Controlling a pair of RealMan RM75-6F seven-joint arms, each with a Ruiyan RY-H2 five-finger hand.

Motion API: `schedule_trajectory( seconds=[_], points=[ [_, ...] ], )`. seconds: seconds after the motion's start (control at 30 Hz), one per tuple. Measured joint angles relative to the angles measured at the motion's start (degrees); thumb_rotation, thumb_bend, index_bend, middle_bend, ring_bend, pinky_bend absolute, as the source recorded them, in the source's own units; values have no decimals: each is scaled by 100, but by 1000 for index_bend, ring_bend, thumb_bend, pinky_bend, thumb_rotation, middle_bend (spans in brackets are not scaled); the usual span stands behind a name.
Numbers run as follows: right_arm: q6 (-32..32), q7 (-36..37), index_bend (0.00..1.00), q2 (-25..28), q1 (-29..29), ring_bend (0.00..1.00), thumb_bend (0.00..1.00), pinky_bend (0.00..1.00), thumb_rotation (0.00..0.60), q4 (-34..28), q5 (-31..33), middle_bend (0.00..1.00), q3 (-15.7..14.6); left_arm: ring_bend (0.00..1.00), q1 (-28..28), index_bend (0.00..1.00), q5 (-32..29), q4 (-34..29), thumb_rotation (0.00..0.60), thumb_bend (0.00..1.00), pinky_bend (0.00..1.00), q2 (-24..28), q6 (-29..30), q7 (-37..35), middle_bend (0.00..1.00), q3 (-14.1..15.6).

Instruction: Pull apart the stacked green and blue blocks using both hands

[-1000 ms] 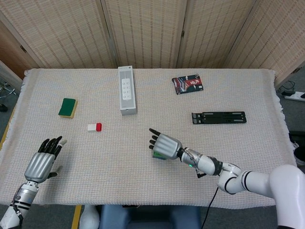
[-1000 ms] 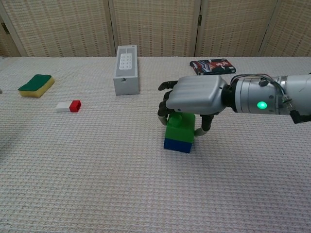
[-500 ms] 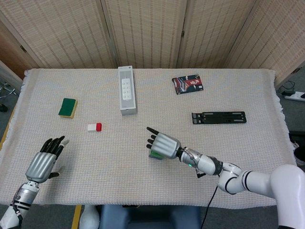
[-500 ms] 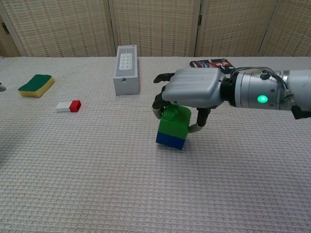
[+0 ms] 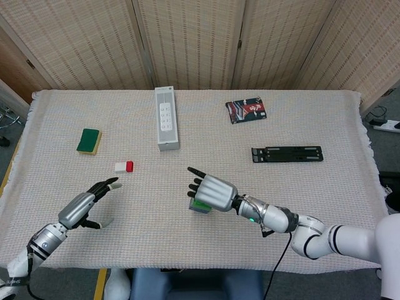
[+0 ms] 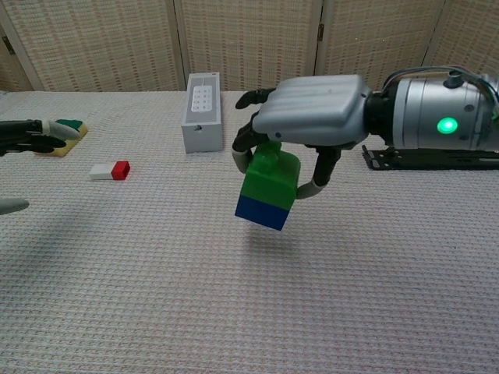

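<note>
The right hand [image 6: 312, 125] grips the green block [image 6: 269, 177], with the blue block [image 6: 262, 211] attached below; the stack is now lifted clear of the counter [image 6: 234, 312] and tilted. The left hand [image 5: 84, 206], fingers spread and empty, has advanced toward it. Separation has not begun.

Woven folding screen [image 5: 187, 37] behind a table [image 5: 300, 106] under beige cloth.

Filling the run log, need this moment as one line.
right hand: holds green block, blue block attached below, lifted off the table | left hand: open, holding nothing, apart from stack | blocks: not yet separated
</note>
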Motion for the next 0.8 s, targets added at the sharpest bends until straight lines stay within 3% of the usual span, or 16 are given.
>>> schedule_trajectory(
  seconds=[0.3,0.8],
  points=[
    [-49,64,1000,131,71,340,287,0,600,-425,41,393,99,0,-995,131,503,330,600,367,0,-96,-375,-2369,0,219],
    [-100,9,1000,306,128,343,287,0,600,-882,183,393,257,0,-1798,144,877,1638,600,365,0,-932,-377,-4278,0,835]
  ],
)
